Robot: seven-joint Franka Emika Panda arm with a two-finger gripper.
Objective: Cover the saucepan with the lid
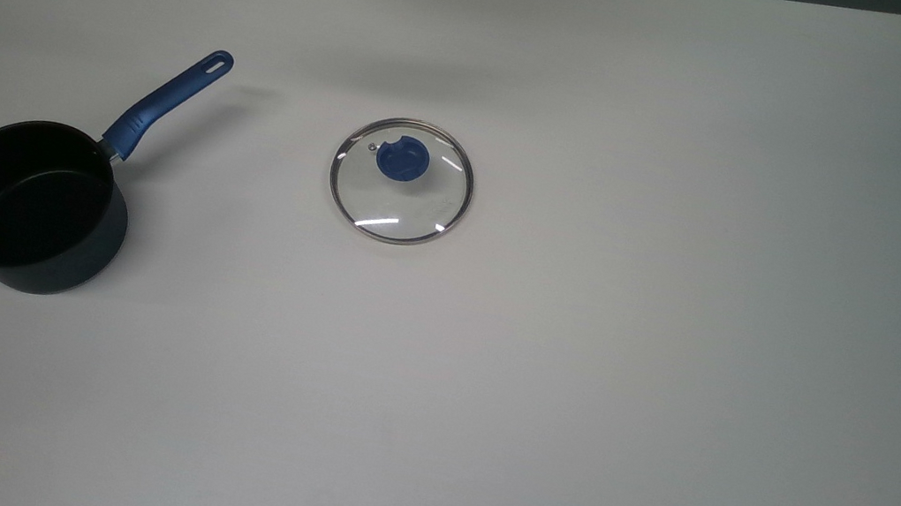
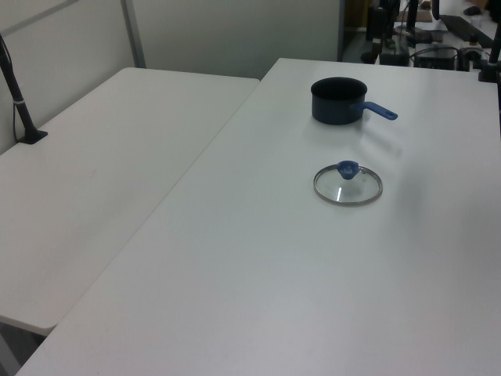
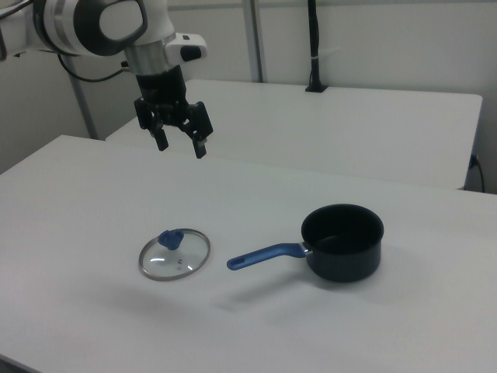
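The round clear glass lid (image 1: 400, 181) with a thin metal rim and a blue centre knob lies flat, knob up, on the white table, low beneath the open black two-finger claw (image 3: 179, 144) hanging high above it in the right view. The small round dark blue-black saucepan (image 1: 33, 204) stands upright and uncovered, its inside black, well apart from the lid and farther from the claw. Its long blue slotted handle (image 1: 170, 100) points toward the lid in the right view.

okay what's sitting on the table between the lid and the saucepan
Nothing: bare white table separates the lid from the saucepan, seen in the top view.
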